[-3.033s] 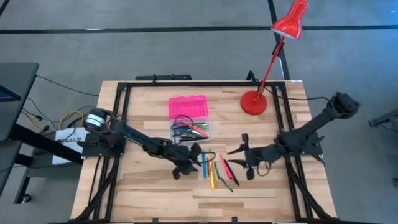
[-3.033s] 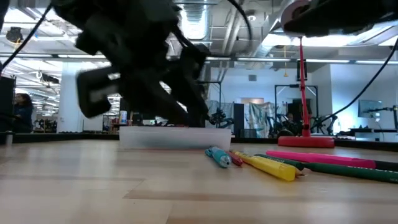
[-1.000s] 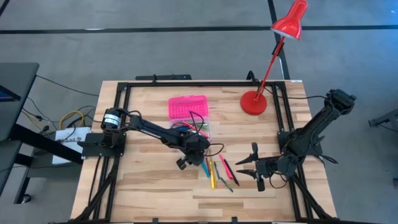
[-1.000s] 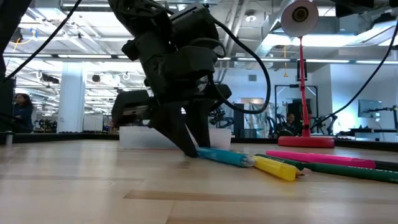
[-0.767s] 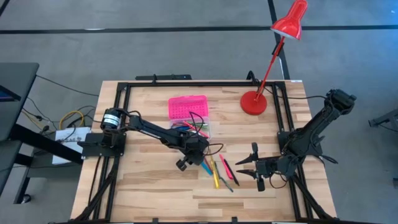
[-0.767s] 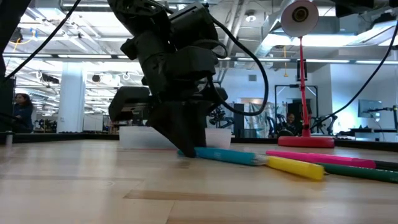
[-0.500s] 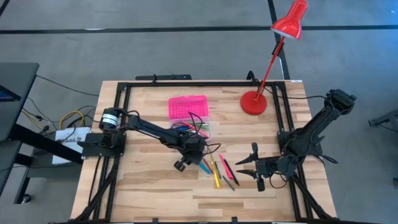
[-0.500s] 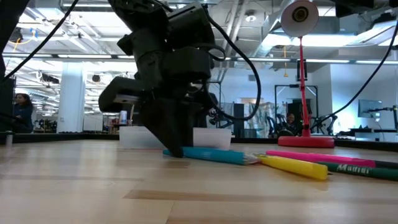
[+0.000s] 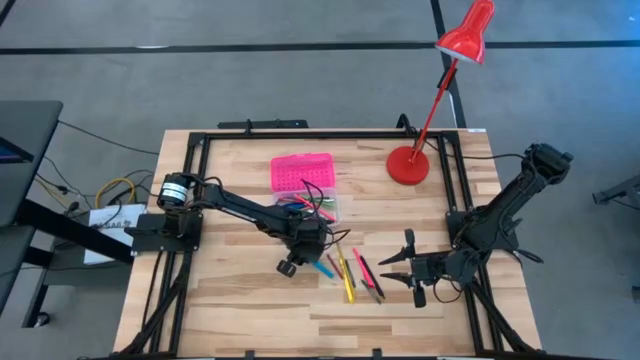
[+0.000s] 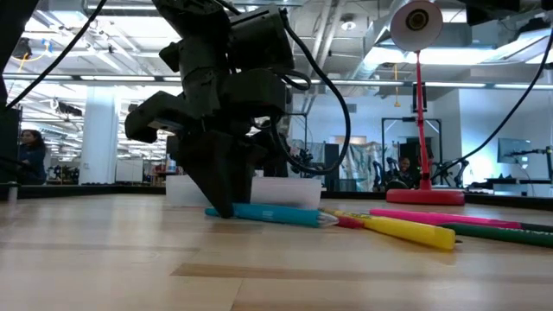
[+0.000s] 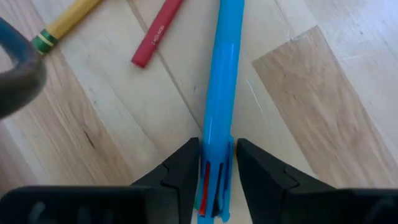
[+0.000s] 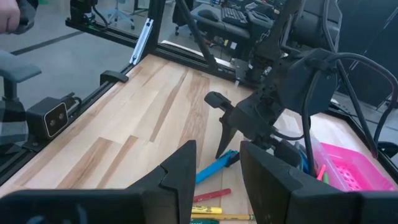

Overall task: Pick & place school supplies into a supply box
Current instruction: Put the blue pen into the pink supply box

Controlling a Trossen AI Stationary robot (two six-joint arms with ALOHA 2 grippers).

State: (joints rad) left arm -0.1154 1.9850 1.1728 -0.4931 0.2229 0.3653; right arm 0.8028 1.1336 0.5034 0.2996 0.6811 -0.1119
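My left gripper (image 11: 217, 180) is down at the table just near of the supply box, shut on a blue pen (image 11: 221, 93) that lies flat on the wood (image 10: 268, 213). To the pen's right lie a yellow marker (image 10: 406, 230), a pink pen (image 10: 441, 218) and a green one (image 10: 501, 238). A red crayon (image 11: 158, 34) lies close by. The box's clear base (image 9: 306, 208) holds pens and scissors, and its pink lid (image 9: 301, 172) lies open behind it. My right gripper (image 9: 395, 268) hovers open, right of the pens. My left gripper pinches the blue pen at its clip end (image 11: 217, 155) between the two fingers (image 11: 186, 171). The fingers come steeply from above (image 10: 220, 207). The pen points away from them and lies along the table, its far end (image 10: 324, 219) among the other pens.
A red lamp stands with its base (image 9: 408, 165) at the table's far right. A black frame (image 9: 300, 135) runs round the table. Bare wood (image 9: 240, 300) lies left and near of the pens.
My left gripper has moved a little toward the table's left edge, coming down, and has dragged the blue pen along the wood out of the bunch. The yellow marker has been nudged and has turned slightly.
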